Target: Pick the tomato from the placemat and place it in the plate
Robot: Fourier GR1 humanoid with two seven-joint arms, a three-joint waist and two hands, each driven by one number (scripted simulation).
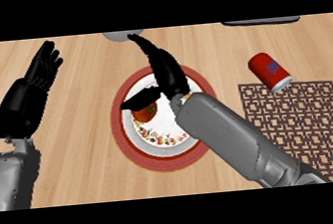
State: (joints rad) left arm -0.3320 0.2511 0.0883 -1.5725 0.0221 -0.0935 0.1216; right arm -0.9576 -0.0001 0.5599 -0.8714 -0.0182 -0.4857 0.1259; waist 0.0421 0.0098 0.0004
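In the head view, the tomato [144, 113] is seen lying in the plate [119, 123], on its left half. It looks round, so no long axis can be told, and its upper part is hidden by the thumb. The right robot hand [168, 75] is held over the plate, fingers stretched straight toward the far edge and thumb spread to the left above the tomato; nothing is gripped. The left robot hand [29, 95] is rested open at the left, fingers up. The placemat [303, 117] is laid on the tabletop [83, 141], right of the plate.
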